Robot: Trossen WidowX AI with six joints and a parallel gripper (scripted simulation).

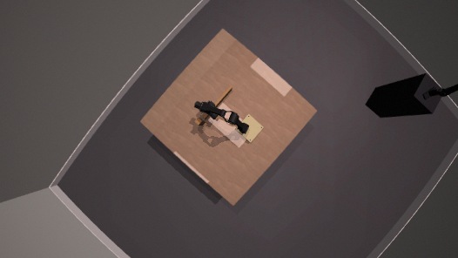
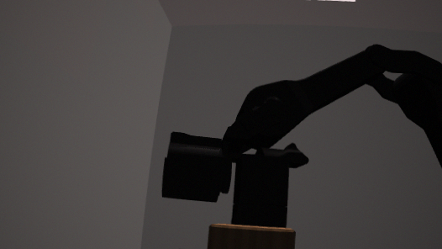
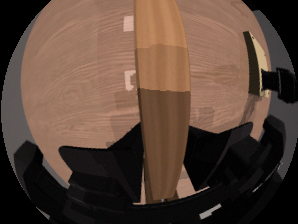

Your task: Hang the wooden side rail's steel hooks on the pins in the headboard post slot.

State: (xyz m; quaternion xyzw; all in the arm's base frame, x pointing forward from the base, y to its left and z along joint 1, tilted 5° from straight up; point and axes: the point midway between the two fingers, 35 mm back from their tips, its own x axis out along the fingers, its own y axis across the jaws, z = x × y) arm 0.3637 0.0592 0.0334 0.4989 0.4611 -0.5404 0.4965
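The wooden side rail (image 1: 226, 94) (image 3: 162, 65) runs diagonally under the arm in the top view and lengthwise down the middle of the wrist view. My gripper (image 3: 156, 124) (image 2: 260, 219) is shut on it, with one black finger on each side. A small wooden piece (image 1: 198, 122) shows at the rail's lower left; whether it is the post or the rail's end I cannot tell. In the exterior view a wooden block (image 2: 252, 239) shows at the bottom edge, just below the fingers. The hooks, pins and slot cannot be made out. The rail's height above the table is unclear.
The arm's base stands on a pale yellow plate (image 1: 255, 127) (image 3: 262, 60), to the right of the rail. The wooden table (image 1: 183, 96) has pale light patches. A black box-like object (image 1: 394, 98) stands beyond the table at the right.
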